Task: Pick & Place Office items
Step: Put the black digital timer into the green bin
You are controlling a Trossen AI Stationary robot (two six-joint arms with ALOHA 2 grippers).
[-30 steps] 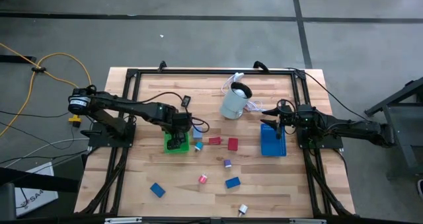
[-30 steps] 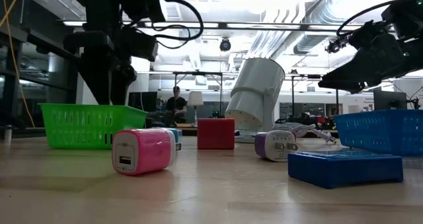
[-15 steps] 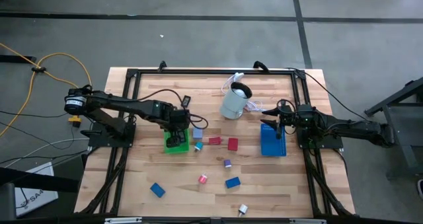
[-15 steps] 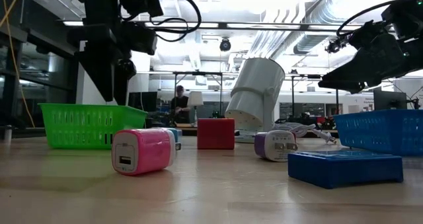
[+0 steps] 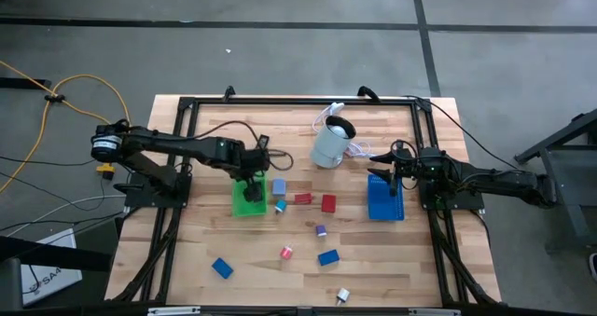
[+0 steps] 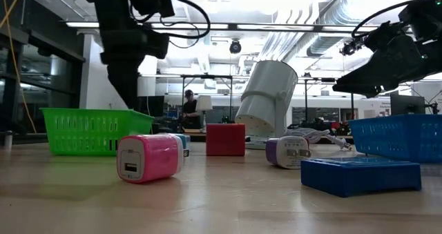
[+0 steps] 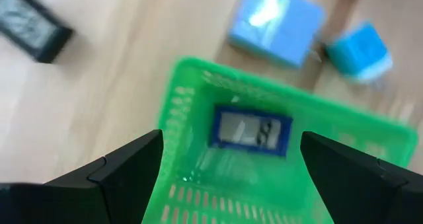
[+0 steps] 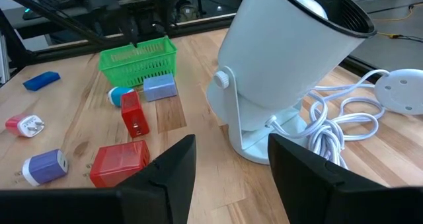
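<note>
Your left gripper hovers with fingers spread wide above the green slatted plastic tray, where a small blue-framed office item lies, apparently just dropped, while your right gripper waits, fingers apart, over the blue tray.

Two trays on table: left tray, right tray well apart. Left gripper over left tray; small display item lies in it. Right gripper over right tray's far end. Cylindrical appliance at far centre, between trays. Block just right of left tray. Remaining pieces scattered between trays and toward near edge.
</note>
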